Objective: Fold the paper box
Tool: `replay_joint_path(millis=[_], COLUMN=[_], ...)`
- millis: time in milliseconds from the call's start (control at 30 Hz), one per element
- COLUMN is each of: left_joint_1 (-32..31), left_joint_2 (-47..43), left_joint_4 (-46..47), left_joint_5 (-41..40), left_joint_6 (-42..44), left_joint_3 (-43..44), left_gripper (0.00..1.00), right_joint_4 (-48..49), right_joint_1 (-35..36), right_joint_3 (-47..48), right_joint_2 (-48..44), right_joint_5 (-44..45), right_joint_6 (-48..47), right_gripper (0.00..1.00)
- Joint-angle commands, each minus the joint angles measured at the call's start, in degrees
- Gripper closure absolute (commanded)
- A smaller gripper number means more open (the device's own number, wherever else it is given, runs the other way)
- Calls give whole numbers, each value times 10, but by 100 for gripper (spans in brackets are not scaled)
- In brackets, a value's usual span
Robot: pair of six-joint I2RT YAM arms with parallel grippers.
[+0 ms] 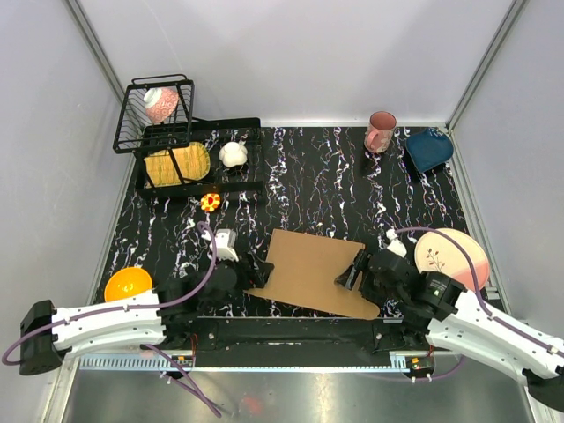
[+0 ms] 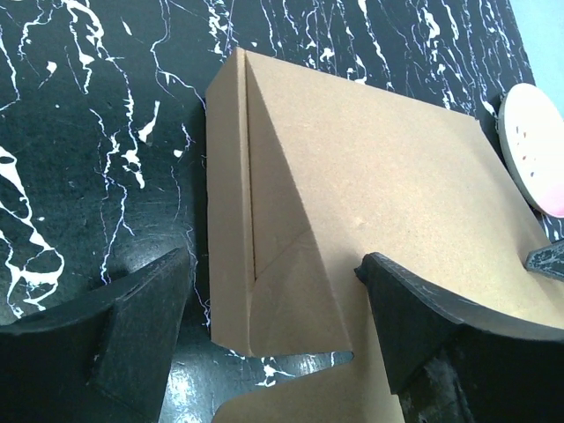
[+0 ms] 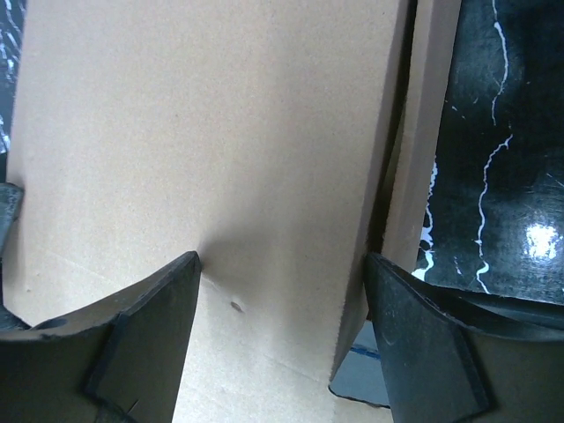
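Observation:
The paper box point(image 1: 317, 269), of brown cardboard, lies partly folded near the table's front edge, between my two arms. My left gripper point(image 1: 257, 271) stands open at the box's left end. In the left wrist view the box's narrow left side flap point(image 2: 231, 220) is folded up, and the left gripper point(image 2: 275, 291) straddles it: one finger point(image 2: 132, 335) is over the table and the other finger point(image 2: 432, 326) is over the cardboard. My right gripper point(image 1: 352, 271) is open at the right end. In the right wrist view the right gripper point(image 3: 282, 264) spans the box point(image 3: 220, 150) and its raised right flap point(image 3: 423, 132).
A black dish rack point(image 1: 189, 154) with a yellow plate and a wire basket point(image 1: 154, 110) stand at the back left. A pink mug point(image 1: 380, 130) and a blue bowl point(image 1: 429, 148) are at the back right. An orange bowl point(image 1: 128, 284) sits front left, a pink-rimmed plate point(image 1: 451, 257) front right.

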Motion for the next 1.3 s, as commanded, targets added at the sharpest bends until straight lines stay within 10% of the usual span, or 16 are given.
replay_joint_path(millis=[0, 633, 1267], left_joint_1=[-1, 0, -1], left_joint_2=[-19, -45, -84], left_joint_4=[-12, 56, 150], left_joint_5=[45, 130, 165], left_joint_6=[-4, -48, -114], left_joint_3=[-12, -44, -108], left_gripper=[18, 26, 65], right_joint_4=[21, 4, 34], right_joint_1=[3, 3, 3], right_joint_3=[5, 52, 31], right_joint_2=[-17, 43, 53], right_joint_5=[-2, 21, 13], right_joint_6=[12, -34, -32], right_gripper=[21, 20, 20])
